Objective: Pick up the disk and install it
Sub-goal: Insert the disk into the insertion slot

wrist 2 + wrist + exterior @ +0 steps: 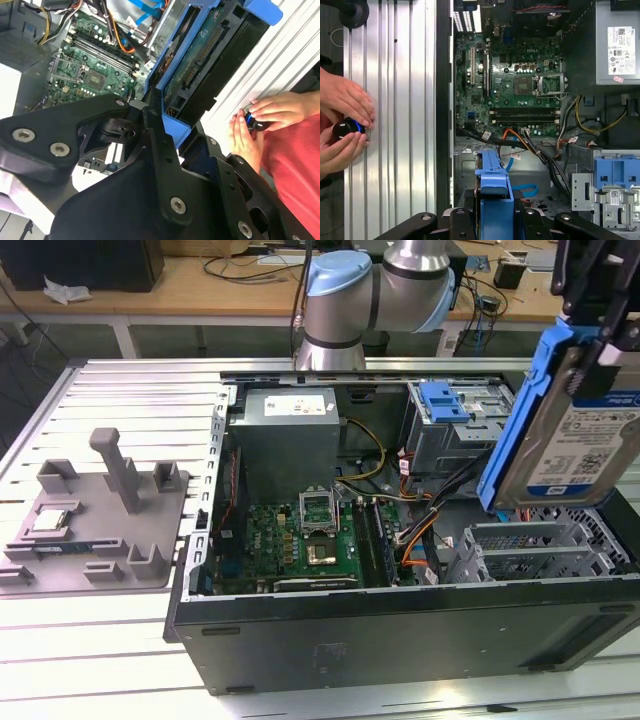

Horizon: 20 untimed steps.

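Observation:
The disk (pixel 575 435), a silver drive with a white-and-blue label and a blue frame, hangs tilted on edge above the open computer case (pixel 400 625), at the exterior view's right. My black gripper (pixel 598 325) is shut on its upper end. In the second wrist view my gripper (pixel 170 125) clamps the blue frame of the disk (pixel 210 55). In the first wrist view the disk's blue edge (pixel 495 192) sits between my fingers (pixel 425 221). The grey drive cage with its blue latch plate (pixel 445 400) stands in the case's far right corner, apart from the disk.
Inside the case lie the motherboard (pixel 300 540), a grey power supply (pixel 290 430) and orange and black cables (pixel 420 530). A grey fixture plate (pixel 95 525) sits at the exterior view's left. A person's hands (pixel 342 107) hold a black knob (pixel 345 129) on the ribbed table beside the case.

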Each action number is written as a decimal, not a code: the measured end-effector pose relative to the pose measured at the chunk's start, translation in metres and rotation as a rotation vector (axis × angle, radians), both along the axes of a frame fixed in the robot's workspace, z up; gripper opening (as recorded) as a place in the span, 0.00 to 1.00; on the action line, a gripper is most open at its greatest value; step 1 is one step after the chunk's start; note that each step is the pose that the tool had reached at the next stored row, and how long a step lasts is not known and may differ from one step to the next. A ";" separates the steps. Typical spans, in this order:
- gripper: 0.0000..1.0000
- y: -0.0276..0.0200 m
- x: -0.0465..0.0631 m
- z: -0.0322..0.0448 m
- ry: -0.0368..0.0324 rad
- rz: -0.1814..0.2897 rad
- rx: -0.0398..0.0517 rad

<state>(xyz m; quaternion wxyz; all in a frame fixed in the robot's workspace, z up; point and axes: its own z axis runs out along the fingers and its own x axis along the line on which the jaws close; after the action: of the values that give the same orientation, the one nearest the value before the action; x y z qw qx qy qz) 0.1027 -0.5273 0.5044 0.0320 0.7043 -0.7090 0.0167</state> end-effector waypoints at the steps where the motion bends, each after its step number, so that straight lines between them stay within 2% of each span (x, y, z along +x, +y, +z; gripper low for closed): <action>1: 0.36 -0.0008 0.002 -0.0001 0.0000 0.000 0.0000; 3: 0.36 -0.0021 0.004 -0.0002 0.0000 0.000 0.0001; 20: 0.36 -0.0021 0.005 -0.0012 0.0000 0.000 0.0001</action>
<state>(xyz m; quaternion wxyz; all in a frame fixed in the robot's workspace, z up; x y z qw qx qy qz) 0.1081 -0.5294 0.5032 0.0320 0.7043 -0.7090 0.0166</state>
